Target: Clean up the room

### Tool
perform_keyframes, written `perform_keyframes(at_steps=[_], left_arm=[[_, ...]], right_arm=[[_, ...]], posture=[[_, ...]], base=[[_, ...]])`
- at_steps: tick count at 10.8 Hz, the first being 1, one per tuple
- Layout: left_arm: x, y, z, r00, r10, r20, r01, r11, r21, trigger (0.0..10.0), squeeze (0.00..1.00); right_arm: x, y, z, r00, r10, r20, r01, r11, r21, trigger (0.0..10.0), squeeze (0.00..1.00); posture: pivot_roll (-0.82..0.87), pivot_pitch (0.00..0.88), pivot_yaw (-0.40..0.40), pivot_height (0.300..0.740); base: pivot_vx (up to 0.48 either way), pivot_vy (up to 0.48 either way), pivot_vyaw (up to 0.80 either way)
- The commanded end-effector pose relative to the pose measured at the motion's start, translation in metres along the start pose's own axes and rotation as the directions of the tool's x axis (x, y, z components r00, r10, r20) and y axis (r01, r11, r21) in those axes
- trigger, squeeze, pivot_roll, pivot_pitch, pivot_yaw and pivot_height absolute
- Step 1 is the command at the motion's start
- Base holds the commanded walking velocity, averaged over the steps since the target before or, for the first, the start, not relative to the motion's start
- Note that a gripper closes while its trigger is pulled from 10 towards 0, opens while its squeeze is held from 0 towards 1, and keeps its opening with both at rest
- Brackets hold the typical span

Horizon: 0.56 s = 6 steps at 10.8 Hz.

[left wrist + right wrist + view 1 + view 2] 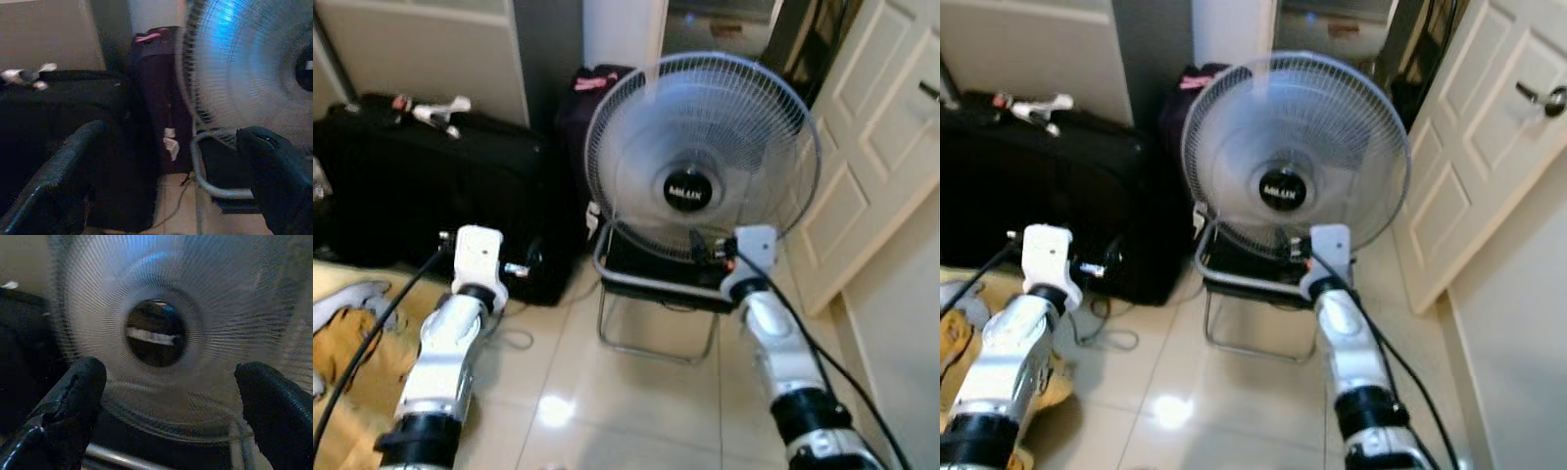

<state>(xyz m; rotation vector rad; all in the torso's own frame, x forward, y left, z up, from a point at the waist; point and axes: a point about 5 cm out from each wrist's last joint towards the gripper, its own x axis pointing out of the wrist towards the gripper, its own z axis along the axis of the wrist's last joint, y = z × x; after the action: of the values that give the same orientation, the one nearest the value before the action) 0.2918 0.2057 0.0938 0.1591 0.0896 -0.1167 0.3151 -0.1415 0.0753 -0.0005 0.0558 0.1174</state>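
Ahead, both claws [161, 171] [166, 401] are gaping apart before a round wire-mesh fan [703, 157]; right eye view is catching a door handle [1549, 98].

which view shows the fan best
The left eye view: the whole fan shows on its metal stand, and the right eye view matches. The right wrist view has a blurred close-up of its hub and grille; the left wrist view catches one edge.
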Motion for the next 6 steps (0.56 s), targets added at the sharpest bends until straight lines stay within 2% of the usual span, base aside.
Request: perform_keyframes(at_steps=[1, 4, 6], left_arm=[[0.0035, -0.0101, 0.0033, 0.999, -0.033, 0.012, 0.033, 0.999, -0.003, 10.0, 0.00], [0.0035, -0.0092, 0.0037, 0.999, -0.035, 0.014, 0.035, 0.999, 0.000, 10.0, 0.00], [0.0040, -0.0080, 0.0039, 1.000, -0.023, 0.013, 0.023, 1.000, 0.009, 10.0, 0.00]], right_arm=[[-0.0024, -0.0137, -0.0022, 0.999, -0.046, -0.012, 0.046, 0.999, 0.009, 10.0, 0.00], [-0.0025, -0.0132, -0.0027, 0.999, -0.045, -0.013, 0.045, 0.999, 0.007, 10.0, 0.00], [-0.0021, -0.0118, -0.0024, 1.000, -0.029, -0.010, 0.029, 1.000, 0.003, 10.0, 0.00]], posture=[[-0.02, 0.000, -0.030, 0.740], [-0.02, 0.000, -0.030, 0.740], [-0.02, 0.000, -0.030, 0.740]], base=[[0.371, 0.000, -0.80], [0.371, 0.000, -0.73], [0.351, 0.000, 0.00]])
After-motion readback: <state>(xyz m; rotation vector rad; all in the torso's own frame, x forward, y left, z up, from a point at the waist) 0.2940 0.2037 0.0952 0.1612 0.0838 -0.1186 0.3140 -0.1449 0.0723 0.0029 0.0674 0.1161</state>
